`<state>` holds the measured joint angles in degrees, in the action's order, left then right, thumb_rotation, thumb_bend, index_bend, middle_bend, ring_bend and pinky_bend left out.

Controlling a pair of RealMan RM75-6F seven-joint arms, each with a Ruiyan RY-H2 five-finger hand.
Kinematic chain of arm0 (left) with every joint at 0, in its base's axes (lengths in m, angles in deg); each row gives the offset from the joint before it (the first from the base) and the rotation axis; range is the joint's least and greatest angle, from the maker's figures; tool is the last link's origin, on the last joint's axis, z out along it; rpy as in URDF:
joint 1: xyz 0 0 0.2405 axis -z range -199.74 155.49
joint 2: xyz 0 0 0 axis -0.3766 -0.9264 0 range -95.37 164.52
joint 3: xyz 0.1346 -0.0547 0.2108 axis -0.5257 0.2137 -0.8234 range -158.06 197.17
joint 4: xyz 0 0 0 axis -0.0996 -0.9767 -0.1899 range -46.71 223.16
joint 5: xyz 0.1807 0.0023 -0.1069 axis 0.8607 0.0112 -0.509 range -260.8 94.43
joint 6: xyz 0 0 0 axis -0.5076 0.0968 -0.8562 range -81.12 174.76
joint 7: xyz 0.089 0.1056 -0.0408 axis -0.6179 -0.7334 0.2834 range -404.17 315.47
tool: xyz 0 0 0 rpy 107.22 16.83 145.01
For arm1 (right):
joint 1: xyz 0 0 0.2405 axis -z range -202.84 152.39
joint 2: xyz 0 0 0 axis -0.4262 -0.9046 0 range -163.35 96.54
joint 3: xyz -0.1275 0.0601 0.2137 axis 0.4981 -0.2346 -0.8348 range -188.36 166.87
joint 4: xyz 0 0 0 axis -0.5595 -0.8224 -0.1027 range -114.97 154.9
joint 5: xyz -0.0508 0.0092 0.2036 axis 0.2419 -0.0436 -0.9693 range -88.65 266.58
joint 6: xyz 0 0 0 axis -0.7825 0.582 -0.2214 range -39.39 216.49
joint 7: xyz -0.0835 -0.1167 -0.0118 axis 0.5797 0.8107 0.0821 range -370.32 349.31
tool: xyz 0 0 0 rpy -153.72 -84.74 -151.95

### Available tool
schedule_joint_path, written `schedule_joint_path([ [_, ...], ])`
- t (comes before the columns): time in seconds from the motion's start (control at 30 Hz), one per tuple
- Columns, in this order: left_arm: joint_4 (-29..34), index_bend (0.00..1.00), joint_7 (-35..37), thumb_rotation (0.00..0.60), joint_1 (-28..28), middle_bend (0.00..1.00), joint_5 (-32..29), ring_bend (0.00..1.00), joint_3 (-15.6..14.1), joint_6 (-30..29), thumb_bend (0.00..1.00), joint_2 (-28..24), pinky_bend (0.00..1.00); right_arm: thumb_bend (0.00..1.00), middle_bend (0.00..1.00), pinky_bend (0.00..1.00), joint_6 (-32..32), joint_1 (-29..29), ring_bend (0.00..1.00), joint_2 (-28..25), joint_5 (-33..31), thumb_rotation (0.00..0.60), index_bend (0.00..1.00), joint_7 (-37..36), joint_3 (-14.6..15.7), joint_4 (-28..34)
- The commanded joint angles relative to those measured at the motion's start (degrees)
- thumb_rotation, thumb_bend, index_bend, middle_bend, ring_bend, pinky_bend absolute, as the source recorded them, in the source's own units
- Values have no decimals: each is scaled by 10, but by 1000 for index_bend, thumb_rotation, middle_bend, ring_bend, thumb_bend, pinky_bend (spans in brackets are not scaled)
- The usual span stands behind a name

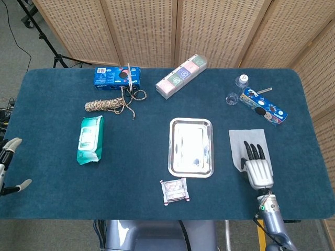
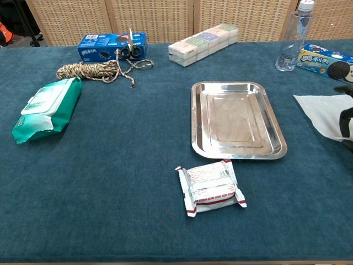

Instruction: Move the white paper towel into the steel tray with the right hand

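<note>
Head view: right hand lies flat on the paper towel, fingers extended, gripping nothing. Towel sits beside the steel tray. Left hand open at surface edge.

Flat white paper towel under the right hand's dark fingertips, square and crumple-free; shiny rectangular steel tray empty, just left of that hand.

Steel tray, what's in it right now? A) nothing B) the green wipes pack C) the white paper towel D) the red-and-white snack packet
A: the steel tray shows only its bare, reflective floor; the white paper towel lies on the cloth to its right under the right hand, and the packet and wipes pack also sit outside it.
</note>
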<state>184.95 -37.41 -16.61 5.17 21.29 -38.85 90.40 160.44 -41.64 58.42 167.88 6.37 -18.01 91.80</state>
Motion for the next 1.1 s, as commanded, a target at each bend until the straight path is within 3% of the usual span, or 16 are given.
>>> schedule_joint_path([
  [0.03, 0, 0, 2, 600, 0, 0, 1, 0, 0, -1, 0, -1, 0, 620, 0, 0, 3, -8, 0, -7, -21, 600, 662, -11, -29, 45],
  [0.27, -2, 0, 16, 600, -3, 0, 4, 0, 0, -7, 0, -5, 0, 646, 6, 0, 37, -42, 0, 17, -65, 600, 675, 11, -112, 141],
  [0.43, -5, 0, 30, 600, -6, 0, 7, 0, -1, -12, 0, -9, 0, 646, 7, 0, 45, -95, 0, 67, -49, 600, 675, 87, -125, 141],
  [0.67, -8, 0, 50, 600, -9, 0, 7, 0, 0, -18, 0, -14, 0, 644, 7, 0, 19, -144, 0, 119, -32, 600, 677, 175, -93, 77],
  [0.87, -13, 0, 65, 600, -9, 0, 6, 0, 0, -16, 0, -18, 0, 646, 8, 0, 66, -126, 0, 160, -37, 600, 685, 286, -53, 79],
  [0.97, -13, 0, 67, 600, -9, 0, 8, 0, 0, -17, 0, -19, 0, 646, 14, 0, 77, -114, 0, 173, -37, 600, 685, 309, -29, 91],
  [1.1, -11, 0, 64, 600, -10, 0, 13, 0, -2, -18, 0, -19, 0, 661, 29, 0, 85, -104, 0, 209, -35, 600, 686, 311, -9, 61],
])
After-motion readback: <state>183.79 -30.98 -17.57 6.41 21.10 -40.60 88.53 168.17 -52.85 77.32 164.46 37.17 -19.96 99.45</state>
